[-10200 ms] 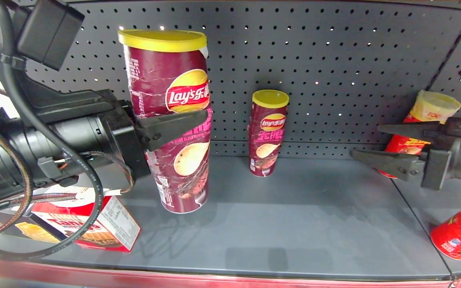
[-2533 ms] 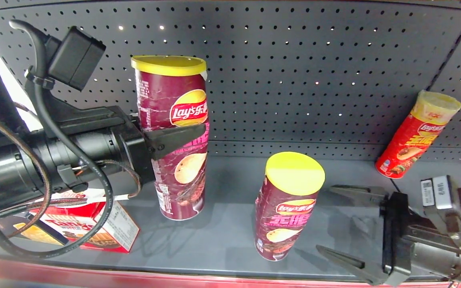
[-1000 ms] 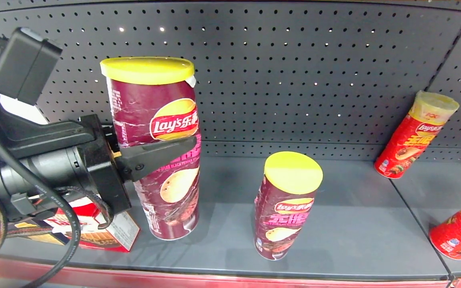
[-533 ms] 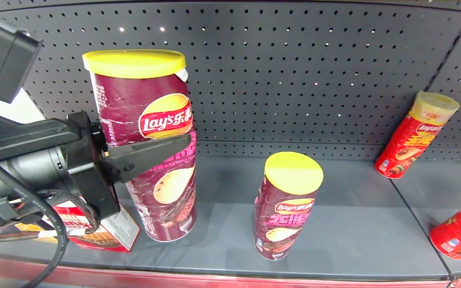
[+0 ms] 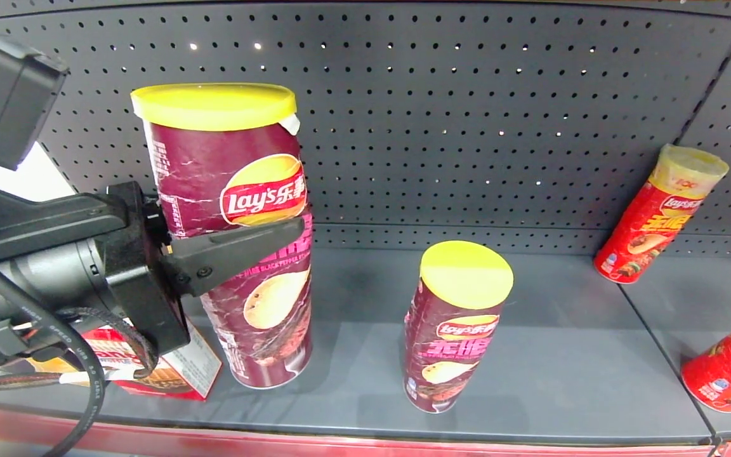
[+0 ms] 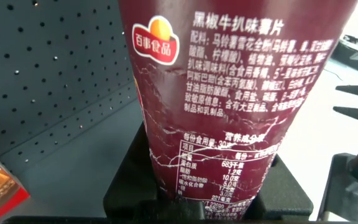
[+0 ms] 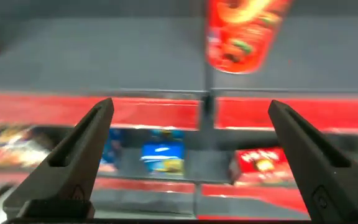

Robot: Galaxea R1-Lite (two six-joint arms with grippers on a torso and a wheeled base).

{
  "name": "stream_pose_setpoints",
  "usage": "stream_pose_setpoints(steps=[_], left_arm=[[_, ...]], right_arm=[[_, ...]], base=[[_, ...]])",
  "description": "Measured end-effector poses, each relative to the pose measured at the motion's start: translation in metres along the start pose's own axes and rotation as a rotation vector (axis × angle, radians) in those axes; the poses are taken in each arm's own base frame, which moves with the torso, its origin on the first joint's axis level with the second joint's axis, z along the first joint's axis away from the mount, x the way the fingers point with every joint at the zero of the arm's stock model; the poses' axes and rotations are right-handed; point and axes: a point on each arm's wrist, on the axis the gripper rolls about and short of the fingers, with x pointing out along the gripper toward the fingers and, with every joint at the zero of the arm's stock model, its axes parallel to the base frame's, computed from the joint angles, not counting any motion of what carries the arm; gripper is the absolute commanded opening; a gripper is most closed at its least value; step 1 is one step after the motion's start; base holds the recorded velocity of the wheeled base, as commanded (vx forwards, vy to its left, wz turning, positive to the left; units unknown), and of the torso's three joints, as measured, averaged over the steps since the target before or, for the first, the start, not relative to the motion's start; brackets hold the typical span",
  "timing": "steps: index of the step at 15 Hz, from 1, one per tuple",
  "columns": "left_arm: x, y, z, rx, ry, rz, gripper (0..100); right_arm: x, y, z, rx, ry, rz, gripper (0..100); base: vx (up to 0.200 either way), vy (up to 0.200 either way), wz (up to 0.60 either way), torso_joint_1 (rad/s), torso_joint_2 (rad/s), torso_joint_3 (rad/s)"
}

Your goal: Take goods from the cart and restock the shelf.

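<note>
Chip can was pinched at mid-height by the left gripper, upright over the front-left part of the shelf, just beside the box in the left corner. I couldn't tell if its base had touched down. Right gripper was spread wide, holding nothing. Second purple can stood near the front edge, mid-shelf. I judged the placing step in hand. Next: lower until seated, then release without tipping it.
</note>
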Motion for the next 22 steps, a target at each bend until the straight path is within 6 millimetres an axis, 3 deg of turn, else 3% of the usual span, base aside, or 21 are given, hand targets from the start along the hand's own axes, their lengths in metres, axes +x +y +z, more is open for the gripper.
stream_pose_setpoints(steps=[6, 8, 12, 15, 22], left_arm=[[-0.003, -0.002, -0.002, -0.001, 0.003, -0.005, 0], [-0.004, -0.002, -0.001, 0.0, 0.001, -0.004, 0], [-0.004, -0.004, -0.001, 0.0, -0.001, -0.013, 0], [-0.003, -0.008, -0.006, -0.007, 0.014, -0.036, 0], [0.007, -0.009, -0.003, 0.022, 0.012, -0.055, 0]], right_arm=[[-0.003, 0.004, -0.001, 0.008, -0.038, 0.23, 100], [-0.006, 0.003, -0.002, 0.005, -0.082, 0.186, 100], [-0.009, -0.004, -0.005, 0.024, -0.132, -0.13, 100], [-0.008, -0.002, -0.009, -0.054, -0.09, -0.028, 100], [-0.008, -0.002, -0.01, -0.054, -0.091, -0.025, 100]], base=[[0.0, 0.0, 0.0, 0.0, 0.0, 0.0], [0.0, 0.0, 0.0, 0.0, 0.0, 0.0], [0.0, 0.0, 0.0, 0.0, 0.0, 0.0], [0.0, 0.0, 0.0, 0.0, 0.0, 0.0], [0.0, 0.0, 0.0, 0.0, 0.0, 0.0]])
